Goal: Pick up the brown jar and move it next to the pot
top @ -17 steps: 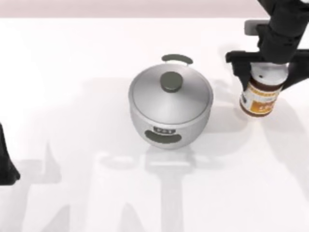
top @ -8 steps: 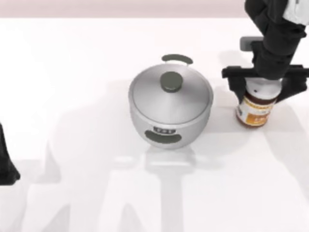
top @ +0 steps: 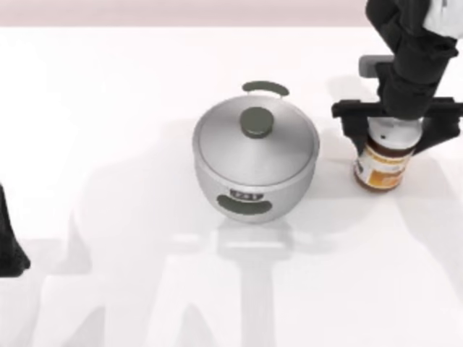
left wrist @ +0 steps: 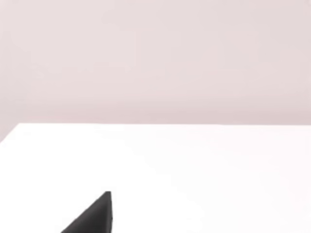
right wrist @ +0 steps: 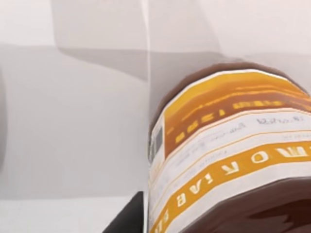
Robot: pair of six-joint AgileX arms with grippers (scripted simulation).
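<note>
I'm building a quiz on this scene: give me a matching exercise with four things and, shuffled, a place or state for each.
Column one:
1. pot
2. brown jar
3. right gripper
4. left arm

Column two:
A. parked at the table's left edge
B. at the white lid, jaws on either side of it
C. mid-table, domed lid on
D. standing right of the pot, a gap between them

Pairs: 1-C, 2-D, 3-B, 4-A
</note>
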